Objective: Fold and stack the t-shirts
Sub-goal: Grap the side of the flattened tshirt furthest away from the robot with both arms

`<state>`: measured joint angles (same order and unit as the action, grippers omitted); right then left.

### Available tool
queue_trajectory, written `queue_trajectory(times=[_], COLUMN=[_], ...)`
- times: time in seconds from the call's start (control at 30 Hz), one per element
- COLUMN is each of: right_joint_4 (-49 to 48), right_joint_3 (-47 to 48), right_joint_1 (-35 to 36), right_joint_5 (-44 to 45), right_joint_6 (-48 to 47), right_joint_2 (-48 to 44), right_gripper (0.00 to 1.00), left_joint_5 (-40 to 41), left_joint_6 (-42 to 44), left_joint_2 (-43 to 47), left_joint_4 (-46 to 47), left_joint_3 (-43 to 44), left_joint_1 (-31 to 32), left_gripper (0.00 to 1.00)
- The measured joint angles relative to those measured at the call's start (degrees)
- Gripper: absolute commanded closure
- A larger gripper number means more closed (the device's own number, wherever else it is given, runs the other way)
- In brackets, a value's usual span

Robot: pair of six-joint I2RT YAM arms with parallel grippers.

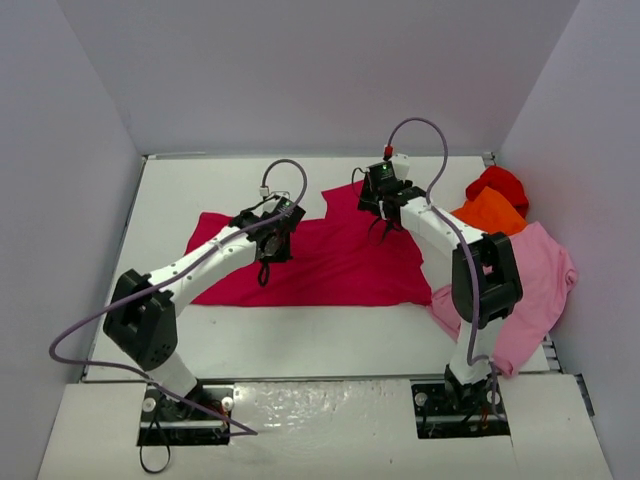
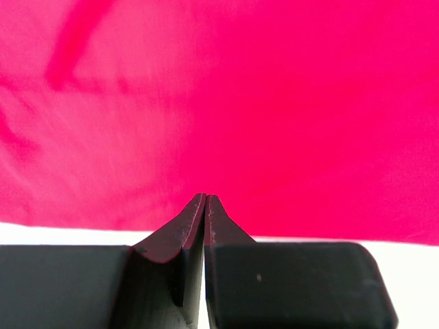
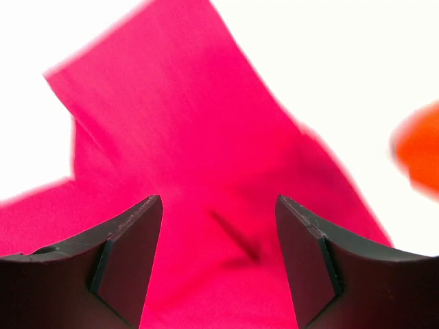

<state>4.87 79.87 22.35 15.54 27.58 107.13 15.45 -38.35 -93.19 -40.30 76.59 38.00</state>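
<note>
Mid-table, lying spread and unfolded: soft crimson-magenta cloth t-shirt. Over its near hem, left gripper pinched tight, no cloth seen between; above the far sleeve, right gripper gaping wide. Heaped at right, unfolded: large light pink cloth shirt, orange cloth shirt, red cloth shirt. Nothing folded or stacked yet.

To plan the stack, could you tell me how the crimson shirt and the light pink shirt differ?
The crimson shirt lies spread out centrally; the light pink shirt sits bunched at the right edge. The crimson shirt is vivid, the pink pale. Both are plain, unfolded.
</note>
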Motion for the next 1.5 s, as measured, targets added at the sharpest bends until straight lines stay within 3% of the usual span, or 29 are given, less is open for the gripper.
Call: queue_trajectory(times=[0.13, 0.3, 0.5, 0.8, 1.1, 1.5], right_joint_4=[-1.3, -0.6, 1.1, 1.8, 1.2, 0.9], right_joint_3=[11.2, 21.2, 26.0, 31.7, 39.1, 41.5], right_joint_1=[-1.8, -3.1, -3.2, -3.0, -1.7, -0.3], right_joint_5=[-3.0, -7.2, -11.4, -13.6, -15.0, -14.2], right_joint_6=[-2.6, -5.3, -7.5, -10.3, -14.0, -18.5], right_joint_2=[7.0, 18.4, 27.3, 28.6, 33.1, 38.0], right_gripper=[0.34, 0.32, 0.31, 0.31, 0.29, 0.28], left_joint_5=[2.2, 2.6, 2.6, 2.1, 0.0, -0.4], left_joint_6=[2.7, 4.9, 6.4, 7.0, 7.2, 8.1], left_joint_2=[0.6, -1.3, -4.2, -4.5, -8.8, -10.9], left_joint_4=[-0.4, -1.4, -1.5, 1.2, 3.5, 5.7], left_joint_3=[6.2, 7.0, 7.0, 6.1, 4.6, 4.1], left_joint_1=[-3.0, -9.6, -15.8, -20.4, -20.5, -20.5], left_gripper=[1.0, 1.0, 1.0, 1.0, 1.0, 1.0])
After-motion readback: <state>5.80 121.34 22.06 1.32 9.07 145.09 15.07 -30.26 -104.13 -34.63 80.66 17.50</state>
